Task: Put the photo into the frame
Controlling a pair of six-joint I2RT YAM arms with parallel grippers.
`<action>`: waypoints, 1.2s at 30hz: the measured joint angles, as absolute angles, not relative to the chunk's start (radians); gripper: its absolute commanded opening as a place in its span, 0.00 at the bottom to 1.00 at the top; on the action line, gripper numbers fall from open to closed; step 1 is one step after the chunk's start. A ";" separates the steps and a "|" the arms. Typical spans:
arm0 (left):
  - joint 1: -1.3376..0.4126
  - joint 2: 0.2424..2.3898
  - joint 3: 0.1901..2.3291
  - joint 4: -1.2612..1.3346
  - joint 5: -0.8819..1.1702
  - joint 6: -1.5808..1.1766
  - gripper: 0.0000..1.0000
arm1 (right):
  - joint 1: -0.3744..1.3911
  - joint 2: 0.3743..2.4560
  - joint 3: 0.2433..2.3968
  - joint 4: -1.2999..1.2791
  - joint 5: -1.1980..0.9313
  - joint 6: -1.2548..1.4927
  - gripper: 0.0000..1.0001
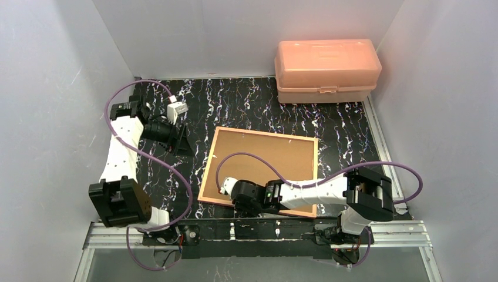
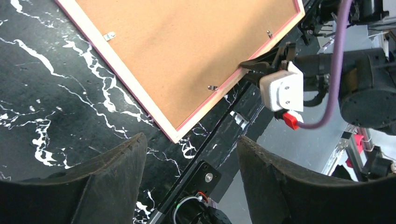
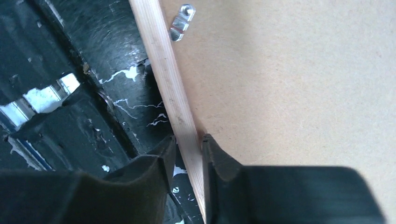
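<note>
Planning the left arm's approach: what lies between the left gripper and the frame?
Nothing but bare marbled table separates the left gripper from the frame; the top view shows it.

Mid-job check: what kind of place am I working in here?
Likely an enclosed robot test cell, not a home: plain white walls box in a black marble-patterned tabletop, with silver metal rails along its near edge.
</note>
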State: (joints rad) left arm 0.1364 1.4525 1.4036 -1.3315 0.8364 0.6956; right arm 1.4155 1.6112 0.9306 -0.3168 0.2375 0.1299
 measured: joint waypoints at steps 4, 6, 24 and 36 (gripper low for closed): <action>0.136 1.374 1.347 -1.333 0.879 0.772 0.76 | 1.414 1.616 0.948 -0.339 0.256 0.117 0.14; 0.136 1.334 1.319 -1.332 0.907 0.831 0.77 | 1.416 1.621 0.969 -0.358 0.257 0.113 0.09; 0.136 0.972 1.116 -1.374 0.958 1.475 0.76 | 1.275 1.521 1.253 -0.465 0.168 0.117 0.01; 0.132 0.729 0.942 -1.186 0.977 1.803 0.76 | 1.165 1.554 1.478 -0.555 -0.025 0.128 0.01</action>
